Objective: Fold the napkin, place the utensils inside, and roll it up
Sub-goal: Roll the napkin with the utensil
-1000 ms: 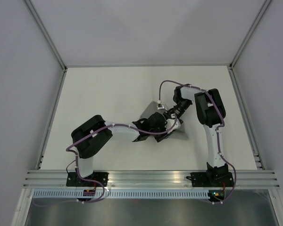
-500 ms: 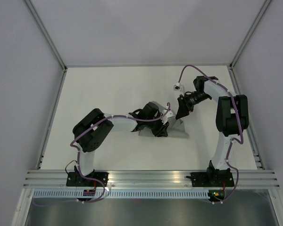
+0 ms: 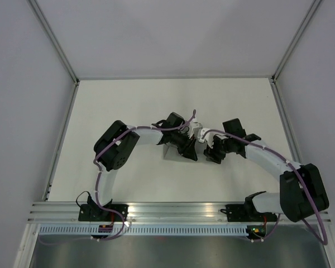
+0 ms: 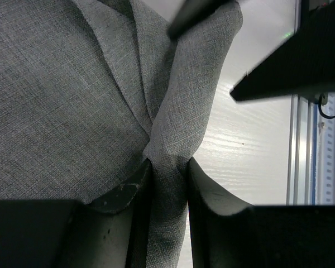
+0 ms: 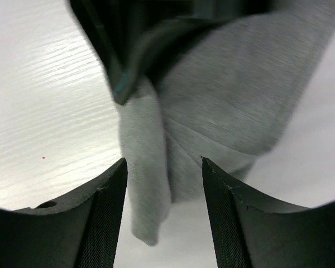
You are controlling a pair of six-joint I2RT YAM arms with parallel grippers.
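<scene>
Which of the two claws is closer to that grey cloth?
Left. The left gripper is pinching a fold of the napkin. The right gripper stands open, with a hanging corner of the cloth showing between its fingers, not gripped.

Worktop: one, white, matt, with a faint wood grain visible in the wrist views. Metal rails border the left and right sides, and a ribbed rail runs along the near edge.

Lying on it: one napkin, plain mid-grey, felt-like, near the centre, gathered into overlapping folds with one narrow rolled ridge. Partly hidden from above.
</scene>
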